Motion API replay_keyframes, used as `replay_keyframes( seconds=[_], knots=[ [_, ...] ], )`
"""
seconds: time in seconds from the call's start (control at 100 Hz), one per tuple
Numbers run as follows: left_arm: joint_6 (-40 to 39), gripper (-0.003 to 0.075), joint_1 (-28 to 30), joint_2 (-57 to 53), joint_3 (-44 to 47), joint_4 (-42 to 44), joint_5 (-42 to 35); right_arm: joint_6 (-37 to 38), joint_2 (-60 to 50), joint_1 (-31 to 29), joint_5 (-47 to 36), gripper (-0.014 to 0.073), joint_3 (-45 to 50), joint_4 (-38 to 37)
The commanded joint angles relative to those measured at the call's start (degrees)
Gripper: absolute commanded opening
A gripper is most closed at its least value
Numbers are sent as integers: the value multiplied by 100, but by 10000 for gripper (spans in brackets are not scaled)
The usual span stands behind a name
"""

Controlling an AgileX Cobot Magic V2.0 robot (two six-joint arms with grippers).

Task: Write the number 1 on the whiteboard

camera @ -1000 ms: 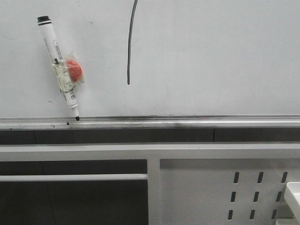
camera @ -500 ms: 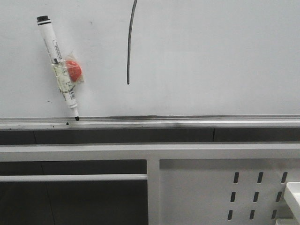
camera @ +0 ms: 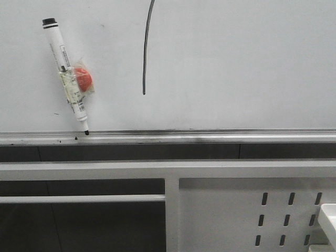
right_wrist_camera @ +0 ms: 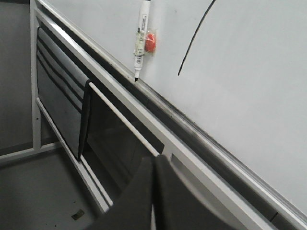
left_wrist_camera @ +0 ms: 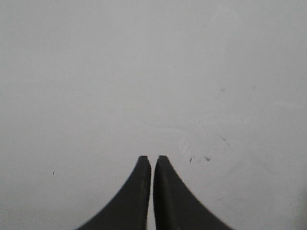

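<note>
This looks like a lab or workshop test bay. A large smooth pale grey-white whiteboard (camera: pixel 236 68) with a silver metal rail (camera: pixel 210 137) stands over a white-painted metal frame (camera: pixel 170 210). At five o'clock in the front view is a white perforated metal panel (camera: pixel 247 215); dark panels (right_wrist_camera: pixel 57 100) fill the frame.

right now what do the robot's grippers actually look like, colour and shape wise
Only the fingertips show, each in its own wrist view. The left gripper has two matte black fingers that curve inward from a wide base to narrow, blunt tips. The right gripper has the same dark, smooth, tapering fingers. No cables, markings or arm links are visible, and neither arm appears in the front view.
</note>
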Motion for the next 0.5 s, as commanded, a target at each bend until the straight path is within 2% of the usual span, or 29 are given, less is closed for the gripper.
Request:
replay_keyframes(
  seconds=[0.0, 0.22, 0.38, 0.49],
  knots=[
    [15, -20, 29, -137, 190, -131, -206, -22, 44, -45, -352, -55, -142, 81],
    [226, -20, 29, -137, 190, -106, 1242, -22, 44, -45, -352, -55, -142, 81],
    [929, -20, 29, -137, 190, -106, 1649, -22, 44, -45, -352, -55, -142, 81],
    [1010, -20, 29, -137, 190, -147, 1941, -22, 44, -45, -352, -55, -142, 81]
  ],
)
